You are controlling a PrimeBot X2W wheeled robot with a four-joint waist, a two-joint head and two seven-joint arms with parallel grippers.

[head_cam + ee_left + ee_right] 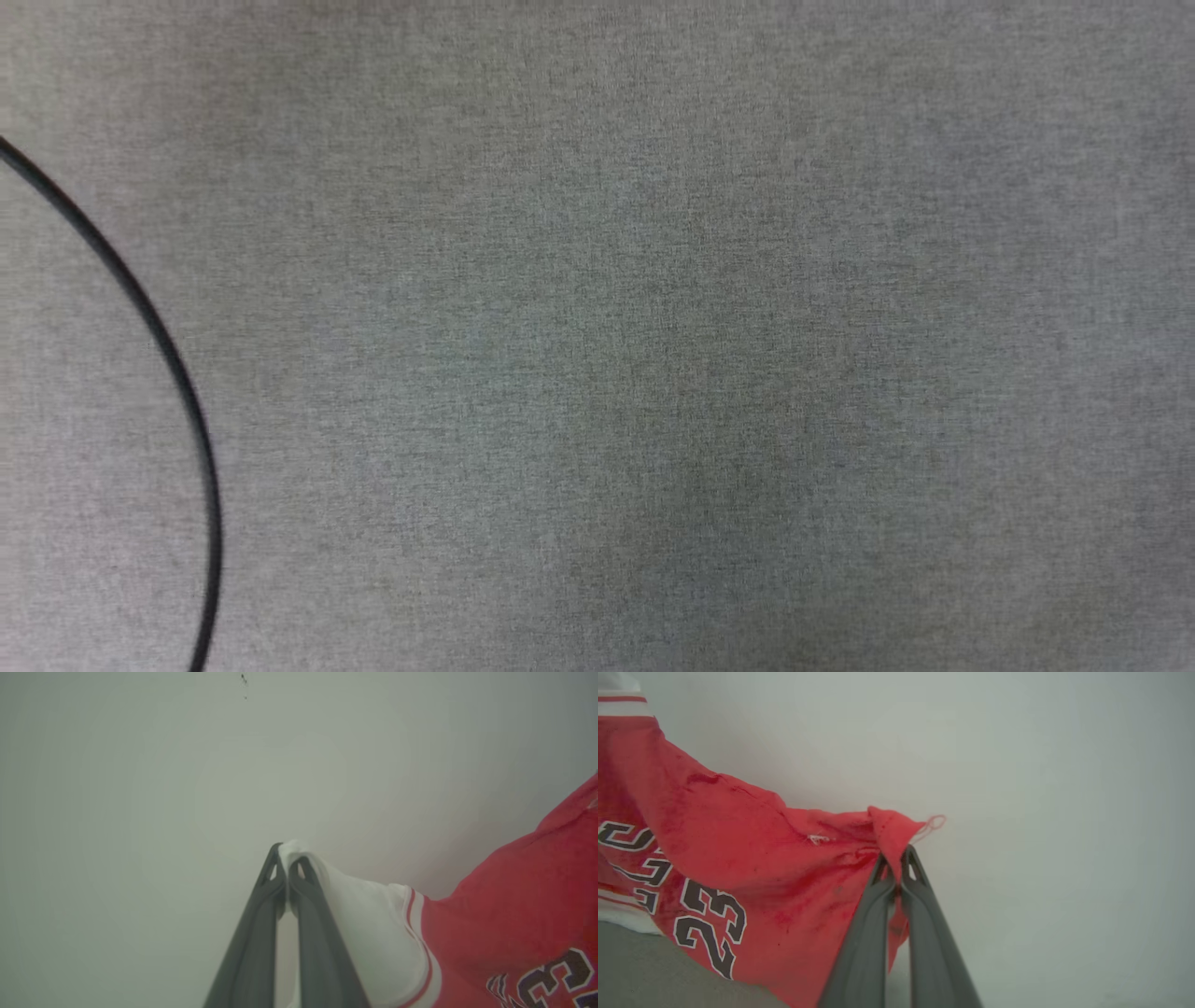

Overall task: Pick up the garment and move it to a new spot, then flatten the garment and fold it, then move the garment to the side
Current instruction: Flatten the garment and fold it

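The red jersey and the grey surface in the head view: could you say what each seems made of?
The red jersey-style shirt looks like matte knit cloth: it drapes, creases, and trails a loose thread. The grey surface seems matte woven fabric, showing heathered grain.

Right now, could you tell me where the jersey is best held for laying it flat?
By its outer ends, coming from outside: the left jaws are shut on the white sleeve tip, the right jaws on a red corner of the garment. The cloth spans between them with the number showing, so these thin edges likely keep it spread.
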